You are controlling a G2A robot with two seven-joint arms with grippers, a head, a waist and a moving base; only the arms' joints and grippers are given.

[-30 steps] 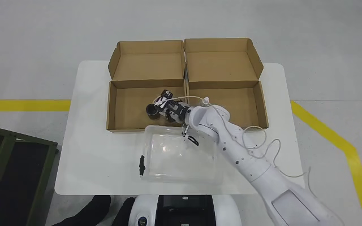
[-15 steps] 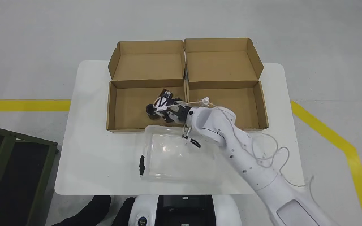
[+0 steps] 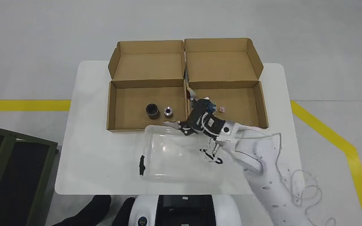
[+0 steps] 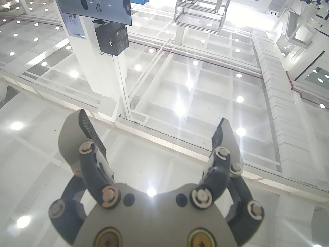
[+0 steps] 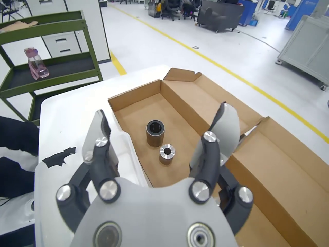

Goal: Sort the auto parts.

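Top view: right claw [image 3: 188, 112] hides part of the cardboard box [image 3: 129, 113].

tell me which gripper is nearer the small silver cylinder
Right. The right gripper hangs open well above the silver cylinder; the left gripper points up at the ceiling, away from it.

The left box [image 3: 111, 110] and right box [image 3: 262, 107] are showing matt brown cardboard (raw edges at the flaps). The dark sleeve [image 5: 155, 137] is looking like dull blackened metal, while the small cylinder [image 5: 167, 154] is gleaming as bright machined metal. The bin [image 3: 169, 164] is glinting as clear glossy plastic on the smooth white surface [image 3: 90, 147]. The right end effector [image 5: 162, 115] is showing smooth pale-grey casing and ribbed black pads [image 5: 104, 126].
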